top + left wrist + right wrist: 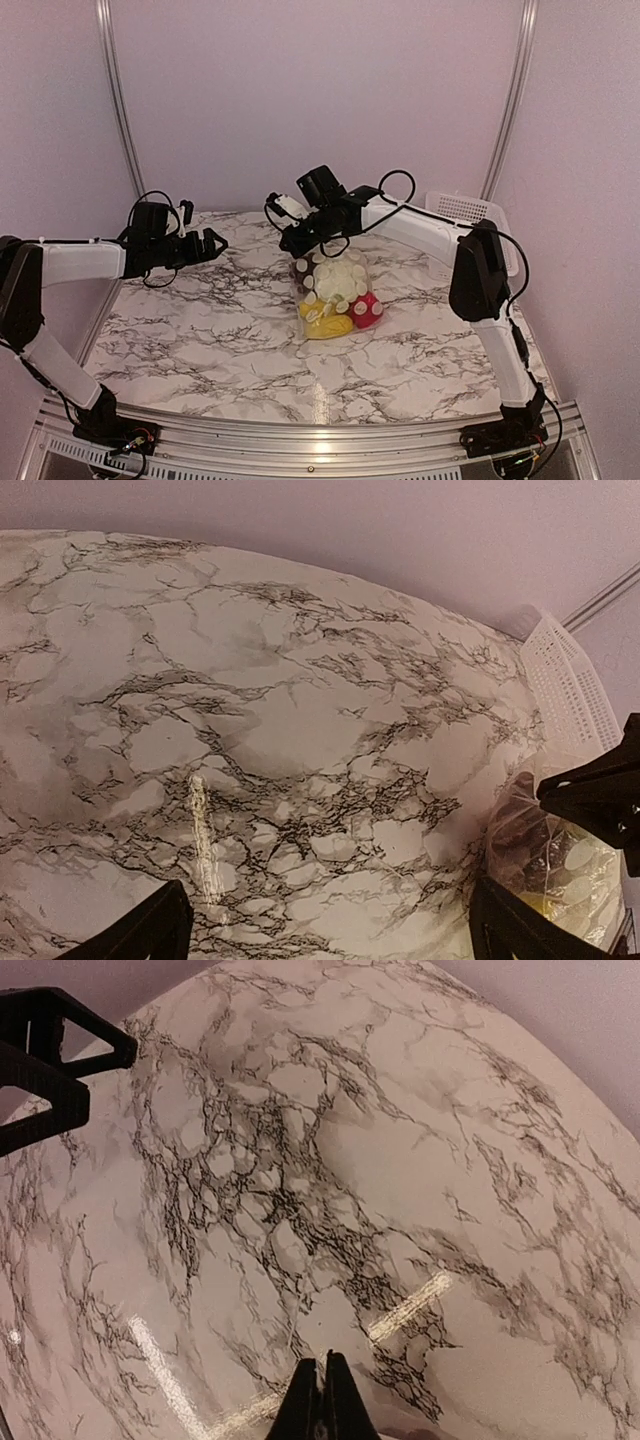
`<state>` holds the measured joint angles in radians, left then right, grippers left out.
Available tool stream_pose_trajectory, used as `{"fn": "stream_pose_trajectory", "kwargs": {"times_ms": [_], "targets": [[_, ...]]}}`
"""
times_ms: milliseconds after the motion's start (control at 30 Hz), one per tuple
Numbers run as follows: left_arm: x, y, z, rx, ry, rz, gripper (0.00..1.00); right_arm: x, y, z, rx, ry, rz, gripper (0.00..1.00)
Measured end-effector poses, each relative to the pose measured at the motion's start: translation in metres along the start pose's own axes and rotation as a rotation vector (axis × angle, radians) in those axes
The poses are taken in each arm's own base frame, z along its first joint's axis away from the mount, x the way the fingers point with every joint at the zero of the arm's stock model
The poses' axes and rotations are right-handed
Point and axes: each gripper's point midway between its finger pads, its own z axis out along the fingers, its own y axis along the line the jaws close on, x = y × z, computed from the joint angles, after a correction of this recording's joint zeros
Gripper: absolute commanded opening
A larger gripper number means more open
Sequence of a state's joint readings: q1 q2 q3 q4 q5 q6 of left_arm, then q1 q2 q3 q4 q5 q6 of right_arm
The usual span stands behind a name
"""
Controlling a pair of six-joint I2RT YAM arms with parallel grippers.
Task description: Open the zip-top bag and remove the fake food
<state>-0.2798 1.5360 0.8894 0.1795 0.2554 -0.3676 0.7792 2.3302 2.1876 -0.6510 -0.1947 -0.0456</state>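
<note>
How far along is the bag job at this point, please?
Nothing looks done: the fake food sits inside the zip-top bag. In hand: the right gripper, jaws shut, is at the bag's top edge; a pinch is unclear. The left gripper hangs open. Left: opening, emptying.

Marble table [190, 330] is bare to the left of the zip-top bag [335, 292] and on its near side, so there is open passage there. Left gripper [220, 241] hangs left of the bag, well apart, jaws wide. Right gripper [297, 243] is at the bag's top edge, jaws closed. Right arm [420, 228] spans the bag's far-right side. White lattice basket [465, 208] stands beyond the bag, far right.
</note>
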Motion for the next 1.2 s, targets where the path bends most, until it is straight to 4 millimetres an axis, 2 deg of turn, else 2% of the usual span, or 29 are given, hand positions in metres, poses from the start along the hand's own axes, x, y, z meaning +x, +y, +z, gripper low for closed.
{"fn": "stream_pose_trajectory", "kwargs": {"times_ms": [100, 167, 267, 333, 500, 567, 667, 800, 900, 1067, 1200], "targets": [[0.007, 0.017, -0.003, 0.019, 0.0, -0.087, 0.99, -0.016, 0.014, 0.015, -0.078, -0.058, 0.0, 0.34], [0.01, 0.025, -0.004, 0.022, 0.002, -0.126, 0.99, -0.02, 0.021, 0.016, -0.109, -0.075, -0.002, 0.47], [0.007, 0.018, -0.004, 0.066, -0.007, -0.14, 0.99, -0.028, 0.024, 0.011, -0.121, -0.113, -0.014, 0.61], [0.003, 0.011, -0.003, 0.104, -0.018, -0.146, 0.99, -0.027, 0.022, 0.005, -0.114, -0.125, -0.017, 0.65], [0.006, -0.002, 0.013, 0.182, 0.001, -0.172, 0.99, -0.028, 0.005, -0.026, -0.085, -0.167, 0.003, 0.77], [0.008, -0.005, 0.021, 0.198, 0.015, -0.185, 0.99, -0.032, -0.01, -0.044, -0.06, -0.203, 0.018, 0.8], [0.01, -0.017, 0.039, 0.239, 0.043, -0.199, 0.98, -0.036, -0.044, -0.08, 0.009, -0.282, 0.057, 0.97], [0.011, -0.031, 0.061, 0.299, 0.069, -0.228, 0.91, -0.034, -0.079, -0.128, 0.139, -0.39, 0.075, 0.99], [0.017, -0.041, 0.081, 0.34, 0.1, -0.252, 0.87, -0.036, -0.087, -0.153, 0.212, -0.457, 0.06, 0.99], [0.036, -0.059, 0.113, 0.387, 0.17, -0.283, 0.8, -0.04, -0.096, -0.172, 0.262, -0.497, 0.054, 0.99], [0.053, -0.073, 0.129, 0.417, 0.22, -0.301, 0.68, -0.02, -0.114, -0.175, 0.268, -0.481, 0.098, 0.99]]}}
